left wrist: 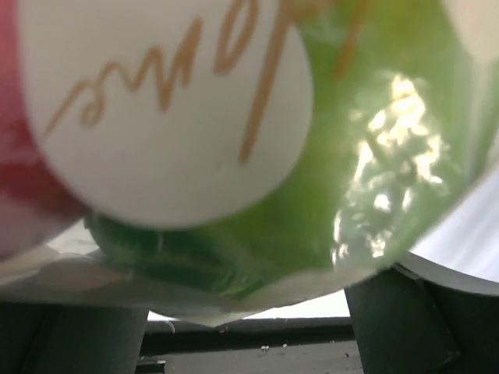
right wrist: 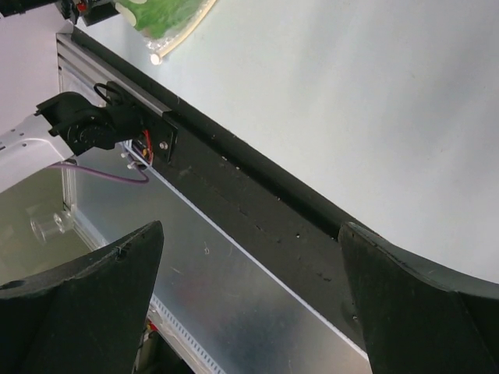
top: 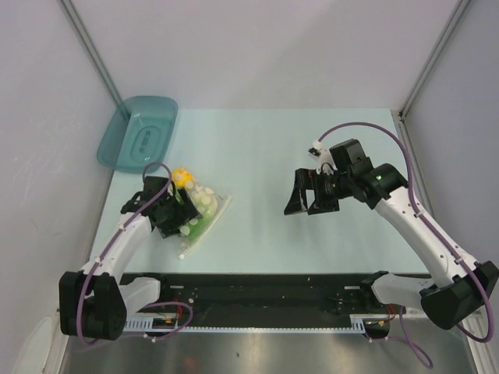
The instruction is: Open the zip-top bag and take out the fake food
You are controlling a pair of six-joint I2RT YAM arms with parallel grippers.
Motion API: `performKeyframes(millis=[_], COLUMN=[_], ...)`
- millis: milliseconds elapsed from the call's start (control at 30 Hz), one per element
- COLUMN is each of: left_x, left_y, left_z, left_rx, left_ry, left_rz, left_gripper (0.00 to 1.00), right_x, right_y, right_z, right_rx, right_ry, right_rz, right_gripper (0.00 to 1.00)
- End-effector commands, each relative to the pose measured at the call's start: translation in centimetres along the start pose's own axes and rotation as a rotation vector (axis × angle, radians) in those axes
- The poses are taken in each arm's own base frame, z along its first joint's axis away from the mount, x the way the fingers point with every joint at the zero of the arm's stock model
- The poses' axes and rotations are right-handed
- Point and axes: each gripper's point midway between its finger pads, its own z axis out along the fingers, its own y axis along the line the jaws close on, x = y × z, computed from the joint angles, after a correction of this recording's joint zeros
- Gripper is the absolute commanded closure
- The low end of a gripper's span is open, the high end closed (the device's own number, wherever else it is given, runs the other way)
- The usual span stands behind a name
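The zip-top bag (top: 204, 212) lies on the table at the left, clear with white dots. Green lettuce (top: 199, 224) shows through it, and a round yellow fruit (top: 182, 177) sits at its far end. My left gripper (top: 171, 212) is down on the bag's left edge. In the left wrist view the bag (left wrist: 164, 132) fills the frame, with lettuce (left wrist: 312, 210) and a red piece (left wrist: 15, 156) inside; my fingers (left wrist: 413, 323) stand wide apart below it. My right gripper (top: 306, 207) hovers open and empty over the table's middle right; it also shows in the right wrist view (right wrist: 251, 234).
A teal tray (top: 139, 132) leans at the far left corner against the wall. A black rail (top: 257, 290) runs along the near table edge. White walls close in the left and right sides.
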Motion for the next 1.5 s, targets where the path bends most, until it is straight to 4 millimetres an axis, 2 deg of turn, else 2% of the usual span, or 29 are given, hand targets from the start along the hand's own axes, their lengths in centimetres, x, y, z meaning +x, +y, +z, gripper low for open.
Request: performKeyframes(millis=[0,33,100,133,300,367,433,533,567,600,667,700,800,900,967,1067,1167,1200,1267,1300,1400,1467], left_x=[-1.0,-0.9,-1.0,-0.9,-0.8,-0.3,0.1,0.7,0.7,0.7,0.7,0.6,0.5,0.8,1.2,2.1,2.8,2.9,3.1,3.1,3.2,3.0], left_y=[-2.4,-2.8,-3.7,-3.8,-4.8,-5.1,-5.9,-7.3,-7.7,-8.1,-9.0,-9.3,-10.5,-11.2,-11.2,-10.8,-10.6,-10.6,-10.3,-10.4,-10.5,-10.6], left_z=[1.6,1.7,1.5,1.3,-0.2,-0.4,-0.8,-1.7,-2.0,-2.4,-3.5,-4.1,-6.0,-7.2,-7.3,-7.0,-7.0,-7.2,-7.0,-7.1,-7.2,-7.5], left_rx=[0.124,0.144,0.186,0.193,0.268,0.299,0.349,0.422,0.443,0.463,0.514,0.535,0.611,0.670,0.683,0.684,0.698,0.708,0.705,0.708,0.716,0.723], left_ry=[-0.003,0.006,0.010,0.006,-0.028,-0.011,0.007,0.044,0.048,0.048,0.046,0.043,0.037,0.048,0.066,0.087,0.106,0.103,0.109,0.108,0.110,0.101], left_rz=[0.038,0.037,0.023,0.020,0.010,0.004,0.000,-0.013,-0.031,-0.037,-0.063,-0.073,-0.115,-0.148,-0.162,-0.174,-0.186,-0.185,-0.190,-0.190,-0.188,-0.183], left_gripper=[0.12,0.20,0.26,0.36,0.54,0.66,0.74,0.81,0.81,0.82,0.83,0.83,0.83,0.82,0.82,0.81,0.81,0.81,0.80,0.81,0.81,0.81], right_x=[-1.1,-1.1,-1.0,-0.9,-1.0,-0.7,-0.8,-0.4,0.2,-0.2,0.3,0.1,-0.1,-0.6,-0.8,-2.4,-2.7,-2.4,-2.2,-1.8,-1.1,-0.6], right_y=[0.9,0.8,0.5,0.4,0.4,0.9,1.4,2.1,2.8,3.3,3.5,4.5,4.8,4.5,4.3,4.8,3.8,3.0,3.0,2.2,1.7,1.1], right_z=[0.1,0.4,1.0,1.3,3.2,3.9,5.2,7.8,8.6,9.4,11.1,11.8,13.4,15.1,16.0,17.0,18.7,19.9,20.5,21.4,22.0,22.1], right_rx=[-0.039,-0.038,-0.039,-0.040,-0.079,-0.106,-0.124,-0.144,-0.156,-0.174,-0.188,-0.220,-0.229,-0.252,-0.280,-0.350,-0.341,-0.332,-0.364,-0.353,-0.354,-0.341], right_ry=[-0.018,-0.012,0.003,0.009,0.031,0.047,0.046,0.058,0.075,0.057,0.072,0.051,0.023,-0.020,-0.048,-0.128,-0.098,-0.075,-0.038,-0.021,-0.010,-0.010], right_rz=[-0.056,-0.051,-0.042,-0.038,-0.025,-0.037,-0.055,-0.081,-0.098,-0.110,-0.085,-0.110,-0.082,0.028,0.073,0.135,0.234,0.268,0.338,0.376,0.423,0.437], right_gripper=[0.00,0.00,0.00,0.00,0.00,0.00,0.00,0.00,0.00,0.00,0.00,0.00,0.00,0.01,0.00,0.05,0.09,0.12,0.20,0.22,0.30,0.31])
